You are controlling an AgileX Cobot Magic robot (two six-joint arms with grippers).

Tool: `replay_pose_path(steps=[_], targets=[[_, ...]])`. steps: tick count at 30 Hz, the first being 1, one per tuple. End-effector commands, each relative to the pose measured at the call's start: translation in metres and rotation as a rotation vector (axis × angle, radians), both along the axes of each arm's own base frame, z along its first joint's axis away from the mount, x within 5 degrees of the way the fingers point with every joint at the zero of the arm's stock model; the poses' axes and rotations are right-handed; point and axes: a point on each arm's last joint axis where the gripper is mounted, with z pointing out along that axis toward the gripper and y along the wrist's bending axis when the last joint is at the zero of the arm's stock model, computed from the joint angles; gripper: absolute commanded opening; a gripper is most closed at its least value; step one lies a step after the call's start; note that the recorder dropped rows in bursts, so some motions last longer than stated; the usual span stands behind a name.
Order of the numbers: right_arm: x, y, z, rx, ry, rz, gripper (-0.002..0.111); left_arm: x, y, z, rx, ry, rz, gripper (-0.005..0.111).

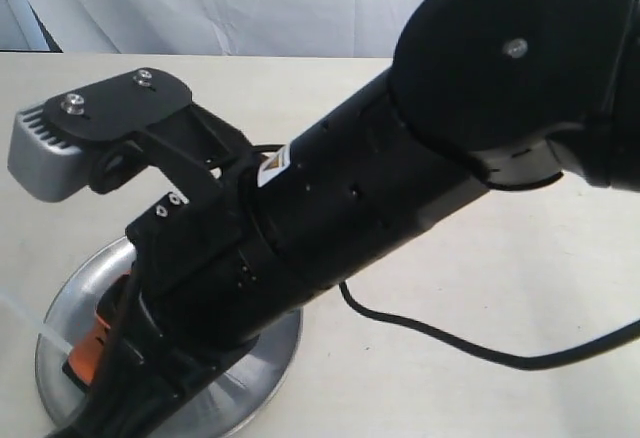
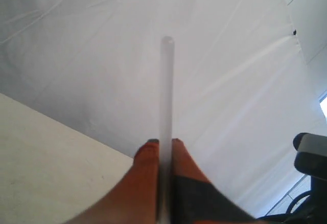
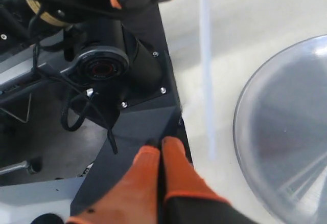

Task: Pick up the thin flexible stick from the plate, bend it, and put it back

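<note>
1. Pinching the thin flexible stick (image 2: 166,91) between its orange fingers (image 2: 147,175), the left tool (image 2: 164,142) is clamped on the strip. The strip runs straight out past the fingertips, and its open end shows against a white cloth backdrop (image 2: 76,40).
2. The right tool (image 3: 160,144) has its orange fingers pressed together, with nothing visible between them. The stick is apart from them.
3. In the right wrist view the stick is a pale, straight line off the plate (image 3: 286,132). It hangs over the beige surface (image 3: 265,9) just beside the plate's rim, with one end up at the left tool.
4. In the exterior view the black right arm (image 1: 380,188) crosses the frame from 2 o'clock down to 7 o'clock.
5. The plate sits at 7 o'clock in that view, its middle hidden under the arm. Only its upper-left and lower-right parts show.
6. The stick appears there as a faint translucent strip at 8 o'clock, reaching toward the plate's 9 o'clock rim. Whether it touches the rim cannot be told.
7. A grey wrist camera (image 1: 45,153) juts out at 9 o'clock, and a black cable (image 1: 430,333) lies on the surface toward 5 o'clock.
</note>
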Motion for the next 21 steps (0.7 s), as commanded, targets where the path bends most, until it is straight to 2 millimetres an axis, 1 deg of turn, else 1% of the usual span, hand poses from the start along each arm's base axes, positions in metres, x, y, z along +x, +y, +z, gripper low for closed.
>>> replay_pose_path(steps=[1, 5, 6, 7, 8, 10, 12, 13, 14, 15, 17, 21], targets=[[-0.001, -0.002, 0.001, -0.004, -0.011, 0.013, -0.001, 0.000, 0.001, 0.001, 0.013, -0.030, 0.014, 0.000], [0.004, -0.001, 0.002, 0.016, -0.044, -0.034, -0.001, -0.002, -0.001, 0.002, 0.014, -0.040, -0.007, 0.000], [0.006, -0.001, 0.003, 0.023, -0.056, -0.050, 0.001, -0.002, -0.001, 0.002, 0.014, -0.045, -0.016, 0.000], [0.008, 0.000, 0.002, 0.025, -0.064, -0.065, 0.006, -0.003, -0.002, 0.002, 0.014, -0.050, -0.027, 0.000], [0.010, 0.001, 0.001, 0.032, -0.071, -0.081, 0.013, -0.004, -0.003, 0.003, 0.014, -0.058, -0.042, 0.000], [0.013, 0.003, -0.001, 0.035, -0.074, -0.103, 0.030, -0.005, -0.005, 0.004, 0.014, -0.068, -0.064, 0.000], [0.015, 0.006, -0.005, 0.036, -0.054, -0.117, 0.054, -0.006, -0.005, 0.004, 0.015, -0.071, -0.070, 0.000], [0.015, 0.008, -0.008, 0.033, -0.041, -0.118, 0.064, -0.006, -0.005, 0.004, 0.015, -0.072, -0.072, 0.000], [0.015, 0.010, -0.011, 0.027, -0.033, -0.114, 0.067, -0.006, -0.005, 0.004, 0.015, -0.072, -0.072, 0.000], [0.014, 0.013, -0.015, 0.019, -0.023, -0.107, 0.067, -0.006, -0.005, 0.004, 0.015, -0.072, -0.072, 0.000], [0.010, 0.020, -0.023, 0.002, -0.009, -0.090, 0.064, -0.006, -0.006, 0.004, 0.013, -0.072, -0.075, 0.000], [0.007, 0.034, -0.039, -0.021, -0.030, -0.096, 0.051, -0.007, -0.007, 0.005, -0.005, -0.070, -0.095, 0.000]])
